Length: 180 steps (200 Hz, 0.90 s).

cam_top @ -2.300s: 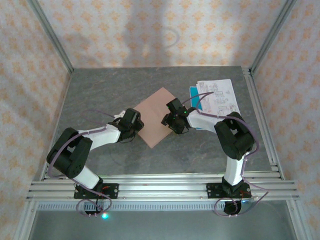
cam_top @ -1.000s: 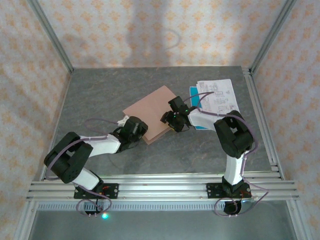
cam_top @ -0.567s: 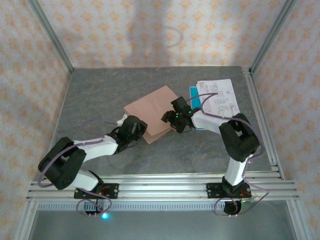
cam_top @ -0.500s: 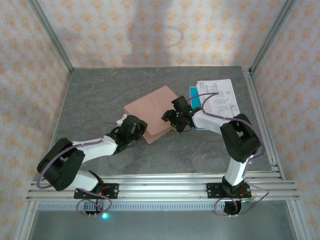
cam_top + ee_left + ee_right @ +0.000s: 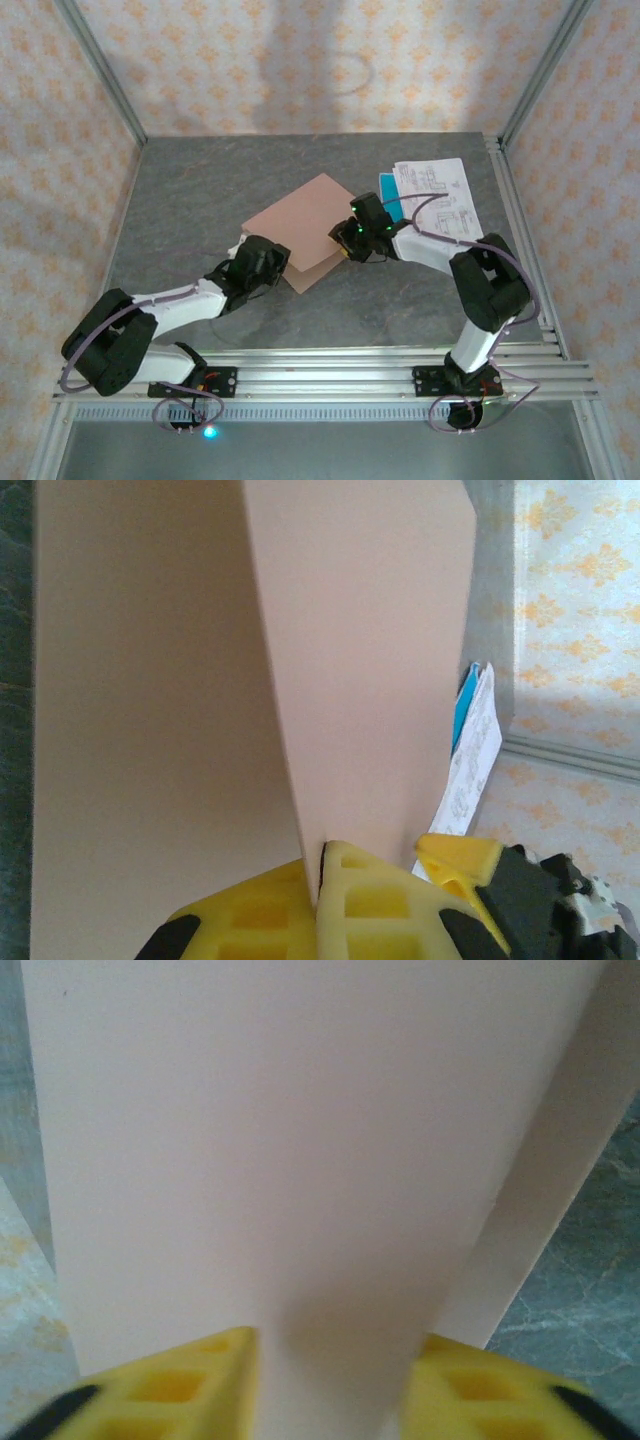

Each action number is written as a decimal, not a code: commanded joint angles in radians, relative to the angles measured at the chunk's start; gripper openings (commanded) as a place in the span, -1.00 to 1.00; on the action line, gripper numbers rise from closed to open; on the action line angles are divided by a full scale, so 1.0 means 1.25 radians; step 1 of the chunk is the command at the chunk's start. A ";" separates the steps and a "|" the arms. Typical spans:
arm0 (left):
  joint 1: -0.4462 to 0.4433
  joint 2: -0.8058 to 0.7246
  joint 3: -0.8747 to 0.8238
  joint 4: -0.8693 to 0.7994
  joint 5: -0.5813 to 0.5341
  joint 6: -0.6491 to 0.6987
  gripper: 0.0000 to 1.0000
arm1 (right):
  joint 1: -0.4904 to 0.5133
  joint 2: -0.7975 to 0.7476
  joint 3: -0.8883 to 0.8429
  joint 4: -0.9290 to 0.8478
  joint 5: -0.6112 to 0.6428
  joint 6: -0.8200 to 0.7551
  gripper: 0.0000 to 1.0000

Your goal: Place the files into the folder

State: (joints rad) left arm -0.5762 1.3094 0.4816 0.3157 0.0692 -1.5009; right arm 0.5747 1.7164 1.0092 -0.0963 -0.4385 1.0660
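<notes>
Since the folder (image 5: 305, 225), lying mid-table left of the files (image 5: 435, 195), is light, bendy card, I'd hold it by the thin near edge, where the left gripper (image 5: 322, 865) is clamped and the right gripper (image 5: 325, 1350) sits half apart.

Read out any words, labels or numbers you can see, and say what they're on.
On the files: black printed text and line diagrams, too small to read.
On the folder: plain card, no writing visible.
No text in these pictures can actually be read.
</notes>
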 commanded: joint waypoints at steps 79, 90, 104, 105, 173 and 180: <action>-0.011 -0.124 0.185 -0.495 -0.002 0.303 0.10 | 0.003 -0.043 0.146 -0.198 0.079 -0.020 -1.00; -0.015 -0.124 0.238 -0.575 -0.007 0.421 0.16 | 0.006 -0.035 0.183 -0.249 0.087 -0.046 -1.00; -0.024 -0.115 0.314 -0.649 -0.003 0.545 0.18 | 0.010 -0.014 0.245 -0.331 0.098 -0.083 -1.00; -0.024 -0.114 0.314 -0.651 -0.003 0.566 0.18 | 0.011 -0.012 0.249 -0.336 0.099 -0.086 -1.00; -0.220 0.040 0.602 -0.884 -0.265 0.975 0.38 | 0.025 0.052 0.440 -0.500 0.076 -0.170 -1.00; -0.234 0.057 0.616 -0.893 -0.296 0.989 0.43 | 0.025 0.052 0.448 -0.508 0.073 -0.173 -1.00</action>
State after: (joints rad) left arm -0.8143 1.3201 1.1915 -0.6376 -0.0933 -0.4736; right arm 0.5995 1.7660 1.5166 -0.6125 -0.3592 0.9031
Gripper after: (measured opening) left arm 0.684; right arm 0.044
